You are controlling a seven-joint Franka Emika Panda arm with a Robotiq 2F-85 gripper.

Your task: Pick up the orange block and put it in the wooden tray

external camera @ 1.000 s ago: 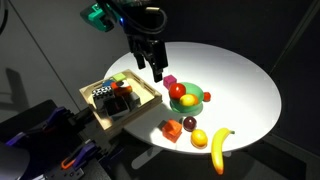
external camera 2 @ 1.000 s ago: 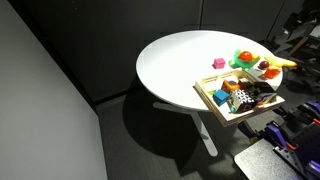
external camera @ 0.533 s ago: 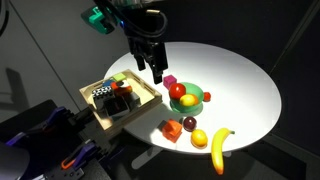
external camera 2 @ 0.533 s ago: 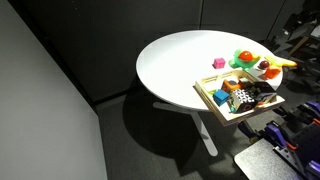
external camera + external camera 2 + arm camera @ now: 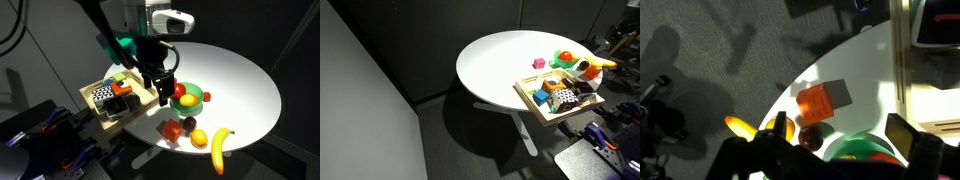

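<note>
The orange block (image 5: 171,129) sits on the white round table (image 5: 235,75) near its front edge, beside a dark plum (image 5: 189,123). In the wrist view the orange block (image 5: 817,103) lies just beyond my jaws, with the plum (image 5: 811,135) nearer. My gripper (image 5: 163,95) hangs open and empty above the table, between the wooden tray (image 5: 100,118) and the green bowl (image 5: 197,98), a little way from the block. Its open fingers frame the wrist view (image 5: 840,130). The wooden tray (image 5: 532,100) holds several small items.
A red apple (image 5: 186,99) lies in the green bowl. A lemon (image 5: 199,138) and a banana (image 5: 220,148) lie at the table's front. A pink cube (image 5: 538,63) sits behind the tray. Dark equipment stands below the table's edge.
The arm has come down a little and shifted slightly above the table, between the bowl and tray. The wrist has turned. The objects have not moved.
</note>
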